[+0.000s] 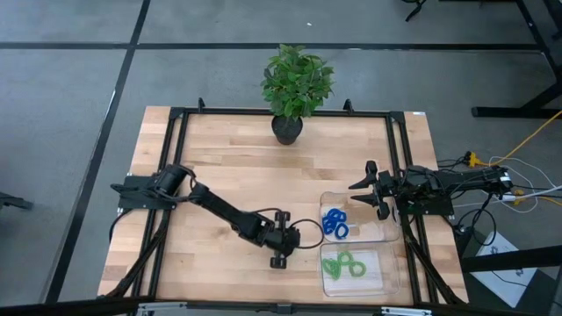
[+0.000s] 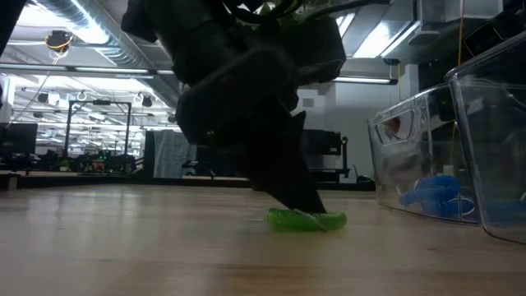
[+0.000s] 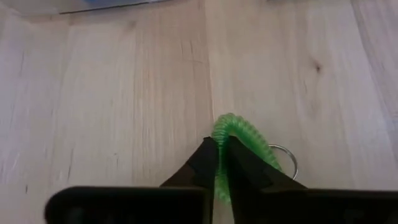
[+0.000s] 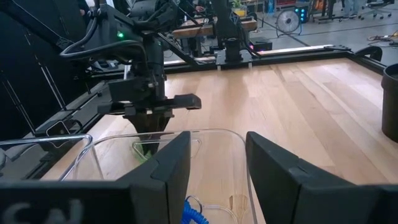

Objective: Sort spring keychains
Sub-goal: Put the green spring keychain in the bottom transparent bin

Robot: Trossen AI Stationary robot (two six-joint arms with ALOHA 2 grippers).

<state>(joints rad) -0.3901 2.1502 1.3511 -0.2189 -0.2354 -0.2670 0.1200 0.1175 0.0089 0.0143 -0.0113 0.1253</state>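
Observation:
My left gripper (image 1: 281,240) stands on the near middle of the table, just left of the two clear trays, and is shut on a green spring keychain (image 3: 231,134) with a metal ring (image 3: 286,158). The low view shows that keychain (image 2: 306,219) flat on the wood. The far tray (image 1: 386,230) holds blue keychains (image 1: 334,223). Green keychains (image 1: 343,265) lie in the near tray (image 1: 391,279). My right gripper (image 4: 214,163) is open and touches nothing, hovering over the far tray's far edge. My left gripper pinches the green keychain's coil (image 3: 221,163) between its two fingertips (image 3: 205,158), coming from above and pointing down. The fingers lie across the coil. The coil's free part (image 3: 239,130) and ring lie on the table.
A potted plant (image 1: 294,83) stands at the table's far edge. A black frame (image 1: 176,118) runs around the tabletop. Bare wood lies left of and beyond the left gripper. The trays' clear walls (image 2: 411,156) stand just right of the held keychain.

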